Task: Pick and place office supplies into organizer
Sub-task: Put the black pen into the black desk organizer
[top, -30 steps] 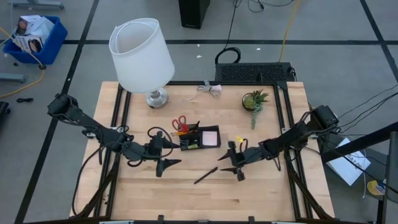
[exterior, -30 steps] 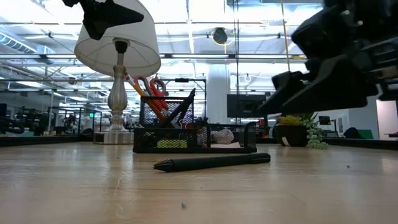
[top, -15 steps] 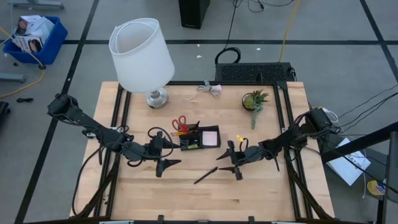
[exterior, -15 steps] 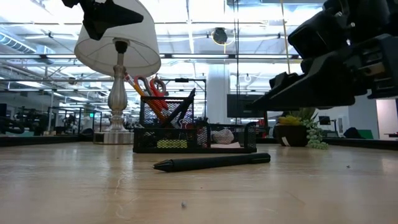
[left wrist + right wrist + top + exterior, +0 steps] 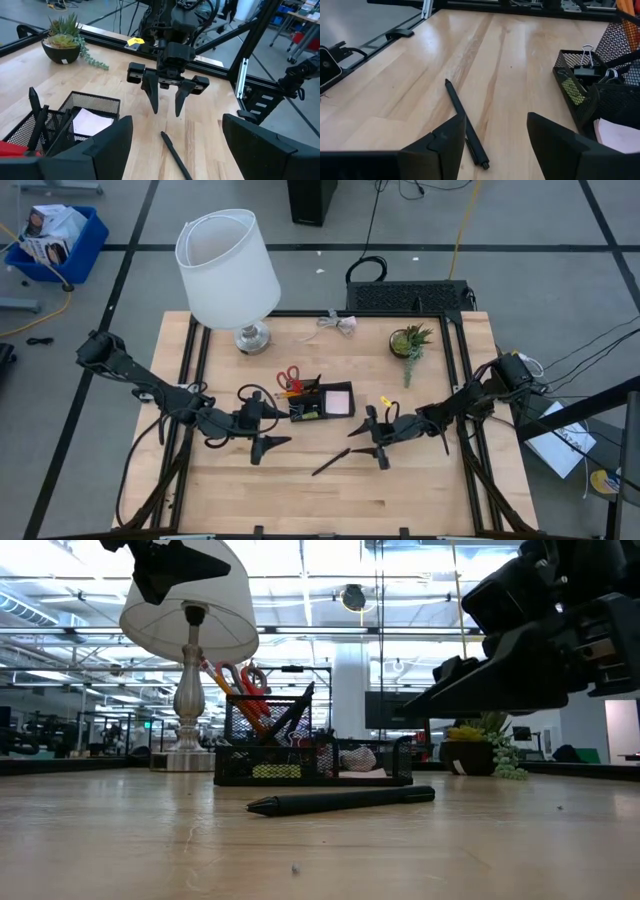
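Right tool (image 5: 377,448) open over 1 black pen (image 5: 330,462); left tool (image 5: 268,431) open nr organizer (image 5: 322,404).

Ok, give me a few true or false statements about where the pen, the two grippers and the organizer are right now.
1. The black pen lies loose on the table. True.
2. The right gripper is shut on the pen. False: its fingers are apart and hang above the pen, holding nothing.
3. The red-handled scissors stand in the organizer. True.
4. The left gripper holds a pencil. False: it is open and empty, beside the organizer.
5. The lamp lies tipped over. False: it stands upright.
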Controlling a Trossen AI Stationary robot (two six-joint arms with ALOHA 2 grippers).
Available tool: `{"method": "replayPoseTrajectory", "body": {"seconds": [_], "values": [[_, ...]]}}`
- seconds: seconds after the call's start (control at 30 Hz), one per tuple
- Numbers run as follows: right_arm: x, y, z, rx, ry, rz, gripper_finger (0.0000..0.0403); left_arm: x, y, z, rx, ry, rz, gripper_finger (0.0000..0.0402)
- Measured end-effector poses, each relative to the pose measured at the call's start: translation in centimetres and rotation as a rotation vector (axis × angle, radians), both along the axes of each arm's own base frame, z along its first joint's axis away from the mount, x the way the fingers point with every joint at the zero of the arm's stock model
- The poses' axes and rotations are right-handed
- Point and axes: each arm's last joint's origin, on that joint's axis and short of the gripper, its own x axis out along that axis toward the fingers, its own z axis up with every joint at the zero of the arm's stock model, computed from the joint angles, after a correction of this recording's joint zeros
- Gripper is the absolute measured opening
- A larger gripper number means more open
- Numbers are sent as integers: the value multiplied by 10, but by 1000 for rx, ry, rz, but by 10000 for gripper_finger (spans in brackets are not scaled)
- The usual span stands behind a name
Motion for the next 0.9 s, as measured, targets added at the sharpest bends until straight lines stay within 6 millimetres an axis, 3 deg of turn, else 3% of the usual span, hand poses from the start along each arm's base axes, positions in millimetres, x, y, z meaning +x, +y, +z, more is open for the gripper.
{"method": "replayPoseTrajectory", "body": {"seconds": [0.9], "values": [[-2,3,-3,-30,27,28,197,0,0,0,-2,0,0,311]]}}
